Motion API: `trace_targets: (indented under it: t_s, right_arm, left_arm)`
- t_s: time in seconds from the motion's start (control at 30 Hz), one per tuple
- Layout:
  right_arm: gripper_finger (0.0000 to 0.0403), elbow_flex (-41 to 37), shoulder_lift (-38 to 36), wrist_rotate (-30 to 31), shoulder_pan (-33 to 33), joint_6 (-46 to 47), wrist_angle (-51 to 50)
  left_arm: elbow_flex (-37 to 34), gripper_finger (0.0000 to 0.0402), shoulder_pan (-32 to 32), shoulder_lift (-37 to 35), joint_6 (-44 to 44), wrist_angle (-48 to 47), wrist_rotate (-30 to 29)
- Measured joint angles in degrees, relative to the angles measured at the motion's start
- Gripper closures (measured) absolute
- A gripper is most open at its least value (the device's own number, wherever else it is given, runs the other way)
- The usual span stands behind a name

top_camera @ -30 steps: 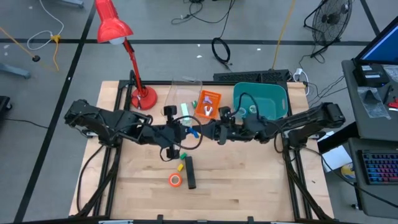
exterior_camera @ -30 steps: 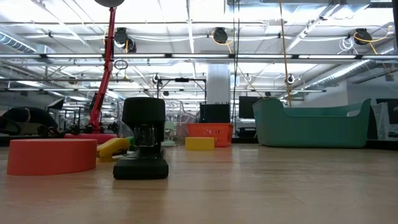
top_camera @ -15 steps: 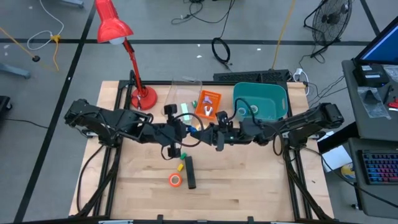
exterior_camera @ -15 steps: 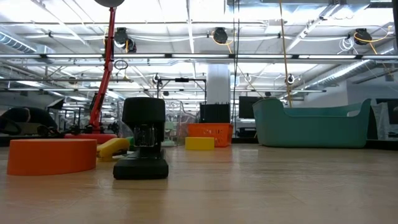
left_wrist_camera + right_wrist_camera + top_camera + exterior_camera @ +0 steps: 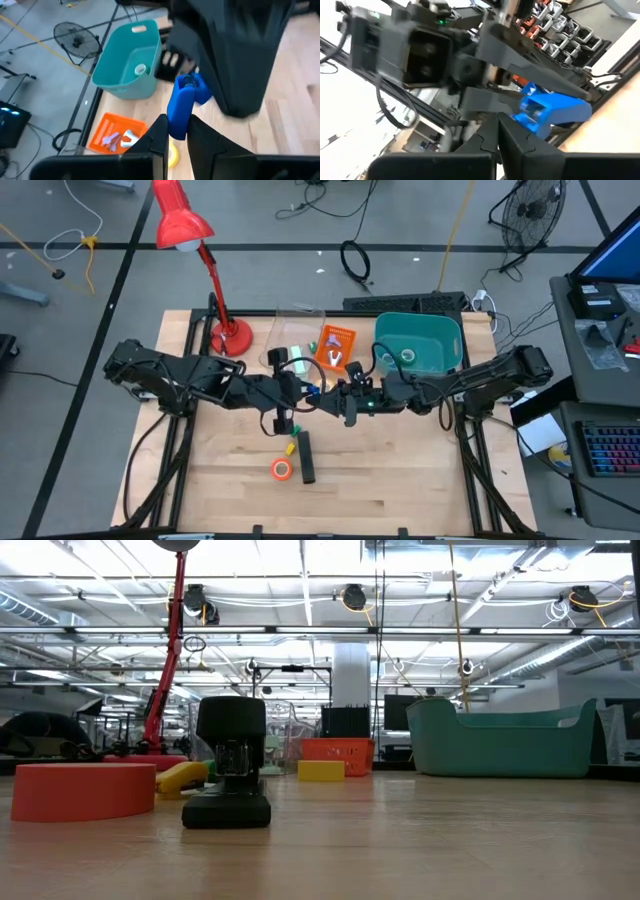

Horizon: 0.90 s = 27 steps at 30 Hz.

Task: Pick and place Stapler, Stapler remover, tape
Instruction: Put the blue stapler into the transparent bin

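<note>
My left gripper [image 5: 305, 388] is over the table's middle, shut on the blue stapler remover [image 5: 313, 390]. My right gripper [image 5: 338, 398] is close on the remover's right with its fingers shut [image 5: 496, 124]. The remover [image 5: 550, 112] shows just ahead of those fingertips, apart from them. The black stapler [image 5: 306, 458] [image 5: 228, 765] lies flat on the table nearer the near edge. The orange tape roll [image 5: 282, 469] [image 5: 84, 790], a small yellow piece [image 5: 291, 448] and a small green piece [image 5: 284, 427] lie around it. One pale ring [image 5: 140, 69] lies in the teal bin. The blue roll is out of view. My left gripper pinches the stapler remover between its two fingers at one end [image 5: 178, 125]. The rest of the remover sticks out past the fingertips toward my right gripper. It is lifted clear of the table.
The teal bin [image 5: 418, 345] [image 5: 500, 740] stands at the far right. An orange box [image 5: 337, 347] and a clear container sit beside it, and the red lamp's base [image 5: 230, 335] is at the far left. Bare wood lies along the near edge.
My right gripper has come down a little beside the left gripper and the blue stapler remover. The left gripper has kept its hold in about the same place.
</note>
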Motion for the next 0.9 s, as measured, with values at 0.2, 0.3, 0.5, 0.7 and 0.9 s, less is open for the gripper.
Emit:
trace_targets:
  t_s: [0.2,0.3,0.5,0.7,0.9]
  right_arm:
    - [0.0403,0.01,0.00,0.31,-0.02,-0.03,-3.57]
    - [0.0403,0.00,0.00,0.27,-0.02,-0.05,-4.10]
    - [0.0403,0.01,0.01,0.08,0.97,0.36,-3.70]
    - [0.0403,0.00,0.00,0.35,4.41,0.81,-3.32]
    - [0.0403,0.00,-1.62,3.23,8.64,0.37,-3.90]
  left_arm:
    - [0.06,0.0336,0.17,-0.95,-0.70,3.15,0.24]
    - [0.04,0.0340,0.38,-1.38,-0.64,2.83,0.40]
    - [0.07,0.0358,3.08,-1.67,3.36,1.83,-0.95]
    - [0.07,0.0350,10.41,-0.85,7.05,-2.52,-1.37]
    - [0.15,0.0358,19.60,0.09,9.48,-4.15,0.31]
